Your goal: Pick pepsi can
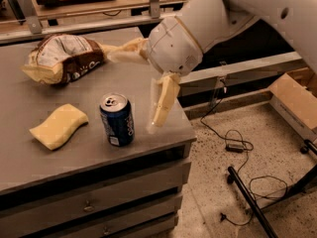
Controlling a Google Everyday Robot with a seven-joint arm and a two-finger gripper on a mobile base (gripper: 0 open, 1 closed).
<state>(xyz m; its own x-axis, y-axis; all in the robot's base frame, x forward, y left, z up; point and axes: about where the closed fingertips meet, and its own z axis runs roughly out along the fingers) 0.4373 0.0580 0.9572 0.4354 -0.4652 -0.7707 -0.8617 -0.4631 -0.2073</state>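
The pepsi can is dark blue with a silver top and stands upright on the grey table, near its front right part. My gripper hangs above and just behind-right of the can, open wide. One cream finger points down to the can's right, apart from it. The other finger points left toward the chip bag. The white arm reaches in from the upper right.
A brown-and-white chip bag lies at the table's back left. A yellow sponge lies left of the can. The table's right edge is just right of the gripper. Cables and a cardboard box are on the floor at right.
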